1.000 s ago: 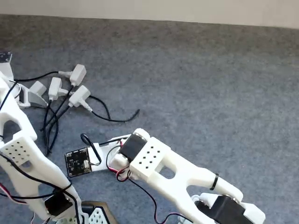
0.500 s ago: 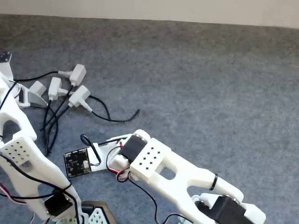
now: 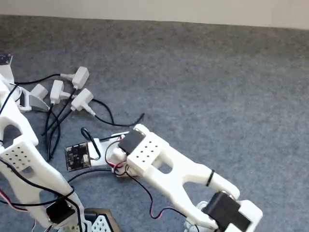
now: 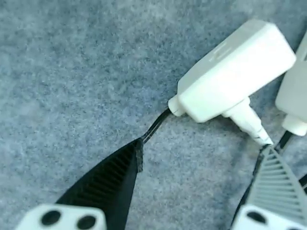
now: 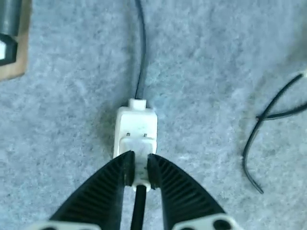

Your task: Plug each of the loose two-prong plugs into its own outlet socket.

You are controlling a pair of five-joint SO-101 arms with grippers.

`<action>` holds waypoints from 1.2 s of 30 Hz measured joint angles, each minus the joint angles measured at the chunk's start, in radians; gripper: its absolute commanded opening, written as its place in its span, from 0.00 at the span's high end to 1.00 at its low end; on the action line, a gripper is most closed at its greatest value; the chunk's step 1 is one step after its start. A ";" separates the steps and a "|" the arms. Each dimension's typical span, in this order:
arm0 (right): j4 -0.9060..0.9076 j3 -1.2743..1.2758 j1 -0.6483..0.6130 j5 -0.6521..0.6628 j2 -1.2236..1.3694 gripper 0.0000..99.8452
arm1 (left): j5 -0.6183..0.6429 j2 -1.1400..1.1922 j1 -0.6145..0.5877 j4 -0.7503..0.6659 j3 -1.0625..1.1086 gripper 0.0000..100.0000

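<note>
Inspector: Status of right gripper (image 5: 139, 158)?

Recorder: Clenched on a plug (image 5: 139, 176). The jaws press its two narrow sides, and its cord runs back between them. The plug's front meets a white socket (image 5: 136, 123) lying on the carpet (image 5: 216, 57). Whether the prongs are fully home cannot be told.

Inspector: Left gripper (image 4: 204, 153)?

Recorder: Released, jaws wide apart, nothing between them. It hangs low over a white socket (image 4: 235, 67) lying on the carpet with a plug already in it. The black jaw's tip is at that socket's cable (image 4: 156, 127); contact cannot be confirmed. A second body (image 4: 295, 91) lies just beside.

Inspector: Other plugs?

Recorder: The high view shows other plugs (image 3: 80, 76) bunched near the left arm, cables crossing one another.

Inspector: Handling assessment?

Recorder: The bodies are judged light, hard moulded plastic with smooth sides, so they are likely to slip or pivot under a skewed pinch. They do not look fragile, though the prongs would suffer from a crooked push. The cables look springy enough to drag so light a body round. The socket appears unanchored and would probably slide when pushed unless it is braced.

Inspector: Recommended hold?

Recorder: Across the flat faces of the body, behind the prongs and square to its length. The hold should avoid the cable and the thin neck where the cable leaves. For the socket under the left gripper, the jaws should straddle the body itself, clear of its neighbour.
</note>
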 measured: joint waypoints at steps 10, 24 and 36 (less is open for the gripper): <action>0.000 -0.041 0.009 0.005 0.064 1.00 | 0.000 0.000 0.000 0.000 0.000 0.64; -0.158 0.021 -0.021 -0.037 0.230 0.99 | -0.005 0.000 0.002 0.031 0.000 0.64; -0.035 -0.117 0.025 -0.063 0.261 0.76 | -0.003 0.000 0.002 0.133 -0.074 0.64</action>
